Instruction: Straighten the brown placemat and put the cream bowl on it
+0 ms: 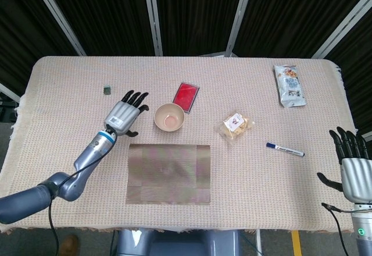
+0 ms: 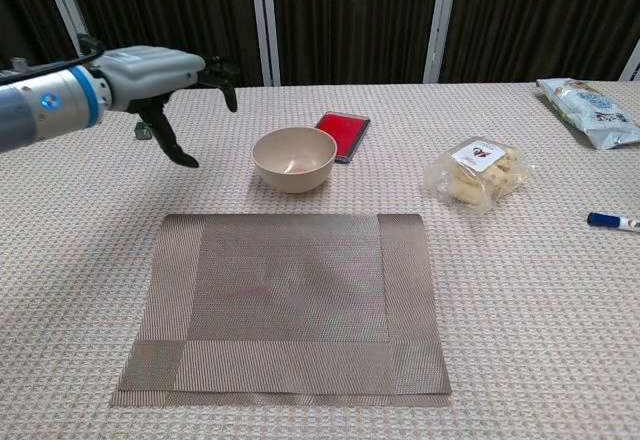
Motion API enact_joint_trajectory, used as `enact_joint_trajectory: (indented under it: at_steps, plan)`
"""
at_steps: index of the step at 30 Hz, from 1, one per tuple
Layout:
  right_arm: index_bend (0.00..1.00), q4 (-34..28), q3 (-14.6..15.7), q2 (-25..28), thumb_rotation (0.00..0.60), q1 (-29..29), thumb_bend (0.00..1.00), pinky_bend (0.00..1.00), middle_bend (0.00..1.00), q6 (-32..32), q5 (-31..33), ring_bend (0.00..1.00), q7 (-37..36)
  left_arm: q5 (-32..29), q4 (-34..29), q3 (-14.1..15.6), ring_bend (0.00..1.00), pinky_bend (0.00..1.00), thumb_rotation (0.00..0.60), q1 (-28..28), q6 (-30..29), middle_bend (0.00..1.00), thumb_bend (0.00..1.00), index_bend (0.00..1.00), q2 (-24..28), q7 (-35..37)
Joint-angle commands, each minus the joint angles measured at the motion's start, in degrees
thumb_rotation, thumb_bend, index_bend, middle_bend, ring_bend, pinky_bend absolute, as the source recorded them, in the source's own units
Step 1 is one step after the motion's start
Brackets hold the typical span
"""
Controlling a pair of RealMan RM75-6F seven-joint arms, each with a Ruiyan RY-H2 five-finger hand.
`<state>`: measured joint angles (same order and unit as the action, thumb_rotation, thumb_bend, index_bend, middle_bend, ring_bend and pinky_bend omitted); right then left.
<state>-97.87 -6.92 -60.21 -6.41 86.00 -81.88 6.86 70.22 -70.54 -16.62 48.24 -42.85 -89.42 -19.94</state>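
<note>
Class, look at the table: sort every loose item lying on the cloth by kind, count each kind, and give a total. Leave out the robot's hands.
Placemats: 1, the brown placemat
Bowls: 1, the cream bowl
Snack packets: 2, the cookie bag and the tall packet
Pens: 1, the marker
Red cases: 1
Small dark cubes: 1
Total: 7

On the table: one placemat (image 1: 168, 173), one bowl (image 1: 169, 117), one red pad (image 1: 186, 96), one small dark cube (image 1: 107, 89), one cookie packet (image 1: 235, 124), one snack bag (image 1: 289, 85), one marker (image 1: 285, 149). Two hands: left hand (image 1: 124, 116), right hand (image 1: 353, 171).
</note>
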Motion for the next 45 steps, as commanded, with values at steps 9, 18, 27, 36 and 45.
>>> enact_joint_trajectory:
  at_steps: [9, 18, 27, 36, 45]
  plan:
    - [0.0, 1.2, -0.7, 1.0, 0.6, -0.2, 0.0, 0.0, 0.0, -2.0, 2.2, 0.0, -2.8, -2.3, 14.2, 0.6, 0.0, 0.0, 0.6, 6.7, 3.1, 0.0, 0.0, 0.34, -11.1, 1.5]
    - [0.0, 1.4, -1.0, 2.1, 0.6, 0.2, 0.0, 0.0, 0.0, -2.3, 3.1, 0.0, -5.0, -3.0, 21.0, 0.7, 0.0, 0.0, 0.6, 9.2, 2.4, 0.0, 0.23, 0.51, -17.1, 2.5]
    - [0.01, 1.4, -0.9, 3.4, 0.6, 1.0, 0.0, 0.0, 0.0, -1.4, 2.0, 0.0, -8.2, -5.2, 23.2, 0.3, 0.0, 0.0, 0.6, 10.1, 1.0, 0.0, 0.28, 0.62, -20.0, 0.1]
    - [0.01, 1.2, -0.5, 3.6, 0.6, 1.1, 0.0, 0.0, 0.0, -1.5, 1.0, 0.0, -8.8, -7.0, 15.2, -0.2, 0.0, 0.0, 0.6, 7.6, -3.4, 0.0, 0.29, 0.64, -13.3, -4.1]
    - [0.02, 0.4, 0.5, 3.1, 0.6, 0.9, 0.0, 0.0, 0.0, -1.7, -1.0, 0.0, -7.5, -9.1, 4.4, 1.5, 0.0, 0.0, 0.6, 0.2, -8.9, 0.0, 0.29, 0.64, -1.3, -5.3]
